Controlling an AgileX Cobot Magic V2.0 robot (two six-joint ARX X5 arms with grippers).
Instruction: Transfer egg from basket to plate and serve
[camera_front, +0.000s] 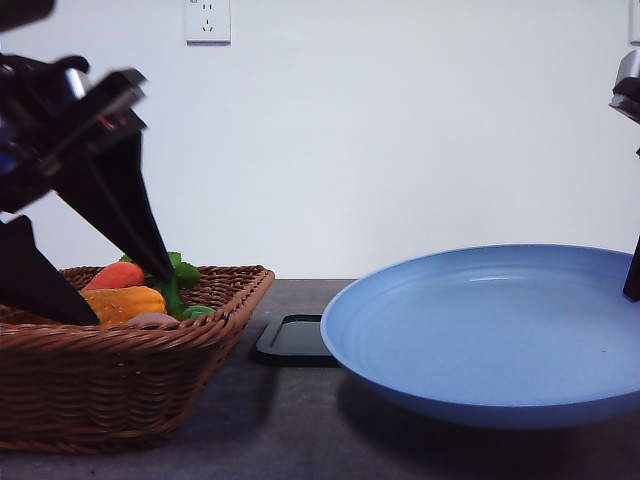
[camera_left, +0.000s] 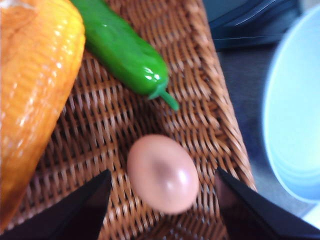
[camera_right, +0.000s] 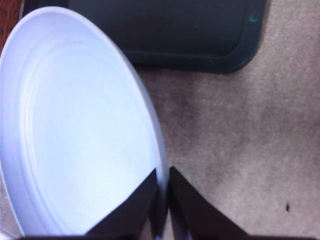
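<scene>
The pinkish-brown egg (camera_left: 162, 172) lies on the woven floor of the wicker basket (camera_left: 210, 100), near its side wall. My left gripper (camera_left: 163, 200) is open and straddles the egg, with one black finger on each side and a gap to both. In the front view the left gripper (camera_front: 125, 298) reaches down into the basket (camera_front: 120, 380). The light blue plate (camera_front: 490, 330) is held tilted above the table. My right gripper (camera_right: 162, 195) is shut on the plate's rim (camera_right: 155, 150), and it also shows at the far right edge of the front view (camera_front: 632, 280).
An orange corn cob (camera_left: 35, 85) and a green pepper (camera_left: 125, 50) lie in the basket beside the egg, and a red-orange carrot (camera_front: 115, 275) lies further back. A flat black tray (camera_front: 292, 338) rests on the grey table (camera_right: 250, 140) between basket and plate.
</scene>
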